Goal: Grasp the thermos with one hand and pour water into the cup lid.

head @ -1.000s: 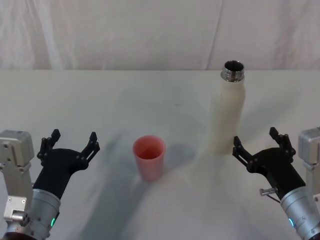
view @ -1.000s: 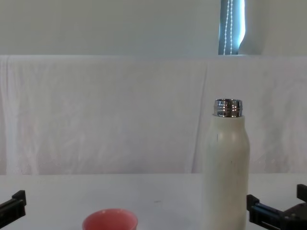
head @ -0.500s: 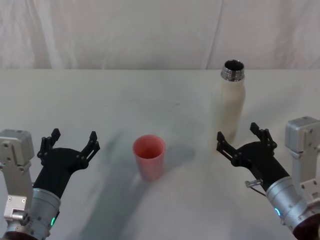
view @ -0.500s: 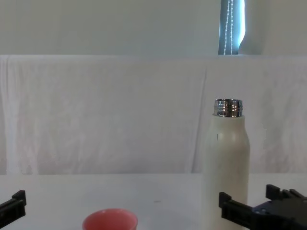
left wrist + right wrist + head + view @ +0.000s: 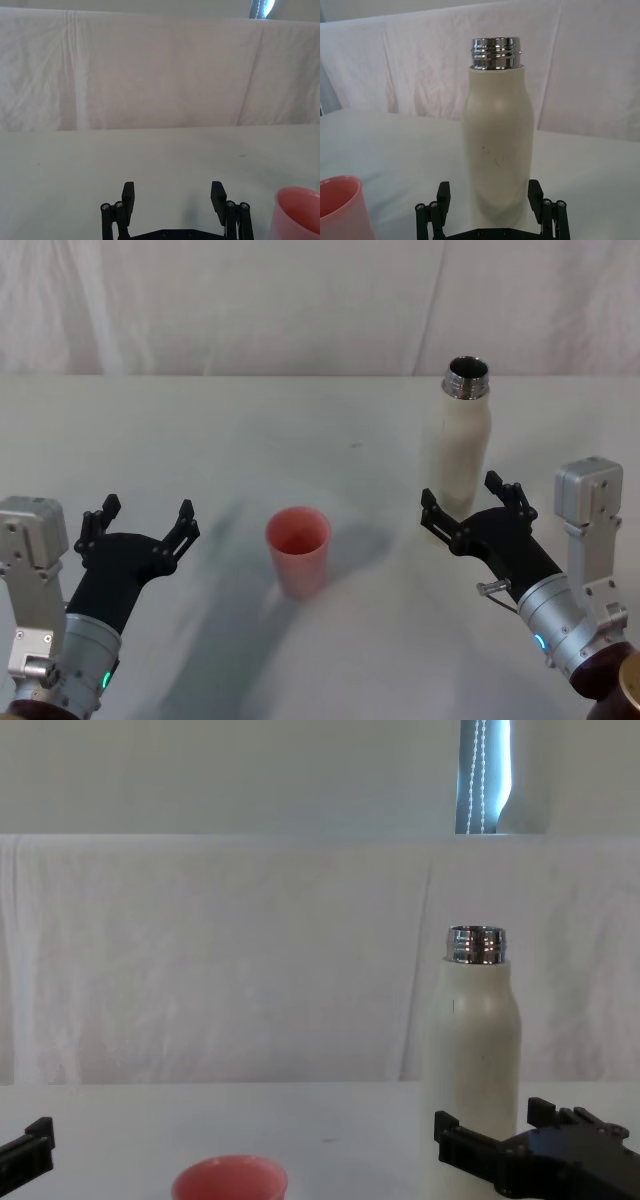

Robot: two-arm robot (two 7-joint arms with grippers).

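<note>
The cream-white thermos [image 5: 461,445] stands upright at the right of the table, its steel neck uncapped; it also shows at thermos [image 5: 498,142] and thermos [image 5: 475,1060]. My right gripper [image 5: 469,504] is open just in front of its base, a finger on either side, not touching; it shows as well at right gripper [image 5: 489,197] and right gripper [image 5: 492,1128]. The pink cup lid [image 5: 297,552] stands upright mid-table, seen too at cup lid [image 5: 229,1181], cup lid [image 5: 339,207] and cup lid [image 5: 296,212]. My left gripper [image 5: 143,521], also at left gripper [image 5: 173,196], rests open to the cup lid's left.
A white cloth hangs as a backdrop [image 5: 220,960] behind the table. Bare tabletop lies between the cup lid and the thermos.
My right gripper has moved forward and leftward to the thermos's base, its open fingers now flanking it. Left arm, cup lid and thermos have stayed still.
</note>
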